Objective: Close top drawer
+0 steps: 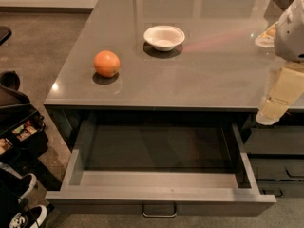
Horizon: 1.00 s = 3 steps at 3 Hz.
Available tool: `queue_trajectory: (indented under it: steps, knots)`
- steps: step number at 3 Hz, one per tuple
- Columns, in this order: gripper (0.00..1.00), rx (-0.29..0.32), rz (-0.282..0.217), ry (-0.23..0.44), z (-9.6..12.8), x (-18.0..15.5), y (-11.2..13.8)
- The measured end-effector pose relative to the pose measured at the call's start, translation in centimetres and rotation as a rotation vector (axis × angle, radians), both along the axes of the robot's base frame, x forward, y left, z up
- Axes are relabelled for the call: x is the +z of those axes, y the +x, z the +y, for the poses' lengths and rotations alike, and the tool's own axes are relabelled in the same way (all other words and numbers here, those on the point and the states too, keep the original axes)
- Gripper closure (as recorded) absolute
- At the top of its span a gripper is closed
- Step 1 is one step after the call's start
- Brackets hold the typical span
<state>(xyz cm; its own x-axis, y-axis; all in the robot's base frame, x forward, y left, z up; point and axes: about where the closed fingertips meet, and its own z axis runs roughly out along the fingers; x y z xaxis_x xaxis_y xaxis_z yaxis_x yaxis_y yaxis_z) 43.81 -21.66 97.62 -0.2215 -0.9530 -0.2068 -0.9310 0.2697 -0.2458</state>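
The top drawer point(161, 197) is pulled far out below the grey countertop point(204, 75). Its shallow inside is bare and dark grey. A small metal loop handle point(159, 210) sits at the middle of its front. My gripper point(267, 117), with cream-coloured fingers under a white arm, hangs at the right. It is at the counter's front edge, above and beside the drawer's back right corner and apart from the handle. The two lower fronts of this stack are hidden under the open drawer.
An orange point(106, 63) and a white bowl point(164, 37) stand on the countertop. Dark drawer fronts of the right-hand stack point(278, 144) are shut. Bags point(19, 122) and shoes point(21, 213) lie on the floor at the left.
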Motion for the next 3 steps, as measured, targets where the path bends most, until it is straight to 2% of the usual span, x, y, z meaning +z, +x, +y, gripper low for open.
queue_trajectory:
  steps: [1,2,3]
  knots:
    - [0.0,-0.007,-0.007,-0.004,0.0,-0.1,-0.8]
    - [0.0,-0.068,-0.036,0.028,-0.4,-0.2,-5.2]
    - [0.0,-0.204,-0.114,0.076,-0.9,-0.1,-12.0]
